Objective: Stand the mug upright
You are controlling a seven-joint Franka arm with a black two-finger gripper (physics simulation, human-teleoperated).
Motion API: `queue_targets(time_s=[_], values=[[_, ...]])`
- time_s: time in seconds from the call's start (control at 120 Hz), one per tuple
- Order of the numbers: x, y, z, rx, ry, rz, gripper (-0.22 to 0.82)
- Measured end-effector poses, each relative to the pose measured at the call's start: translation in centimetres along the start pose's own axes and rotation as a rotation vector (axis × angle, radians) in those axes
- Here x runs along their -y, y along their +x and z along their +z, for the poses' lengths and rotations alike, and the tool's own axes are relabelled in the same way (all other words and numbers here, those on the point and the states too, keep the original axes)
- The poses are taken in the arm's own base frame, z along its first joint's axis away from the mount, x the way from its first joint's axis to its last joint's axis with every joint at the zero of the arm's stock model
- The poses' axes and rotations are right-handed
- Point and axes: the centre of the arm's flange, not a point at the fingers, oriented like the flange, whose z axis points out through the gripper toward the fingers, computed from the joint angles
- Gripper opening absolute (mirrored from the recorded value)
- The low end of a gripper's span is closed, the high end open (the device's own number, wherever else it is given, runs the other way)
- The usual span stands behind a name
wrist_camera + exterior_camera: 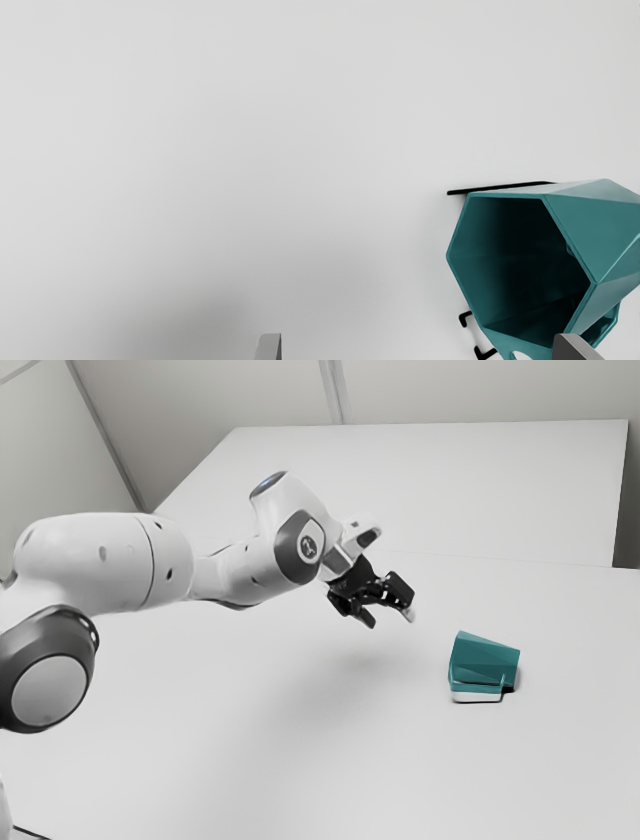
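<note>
Above the table, my gripper (388, 616) stands open with nothing between its fingers, up and toward the exterior view's left from the mug. The teal faceted mug (484, 660) lies on its side on the table. In the wrist view the dark mouth of the mug (520, 265) faces the camera, and its handle is partly hidden behind a fingertip. The two fingertips of my gripper (417, 347) are wide apart there, one of them overlapping the mug's lower edge in the picture.
The white table (300, 710) extends around the mug, with its far edge near the pale walls. Thin black marks (500, 188) show on the table beside the mug.
</note>
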Motion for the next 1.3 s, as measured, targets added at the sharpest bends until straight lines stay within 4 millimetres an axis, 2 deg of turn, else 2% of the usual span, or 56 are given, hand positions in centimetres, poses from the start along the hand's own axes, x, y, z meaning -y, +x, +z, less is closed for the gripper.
queue_targets(time_s=[0.208, 0.55, 0.675, 0.858, 1.033, 1.3], values=[[-4.0, -0.2, 2.9, -0.012, -0.026, 0.029, 0.59], [-7.9, 0.1, 7.7, -0.01, -0.047, 0.058, 0.58], [-9.4, -0.7, 8.9, -0.005, -0.066, 0.06, 0.58], [-10.5, -1.2, 9.3, -0.012, -0.082, 0.055, 0.55], [-12.2, -1.9, 9.8, -0.017, -0.098, 0.073, 0.43], [-14.8, -1.4, 8.6, -0.063, -0.119, 0.112, 0.06]])
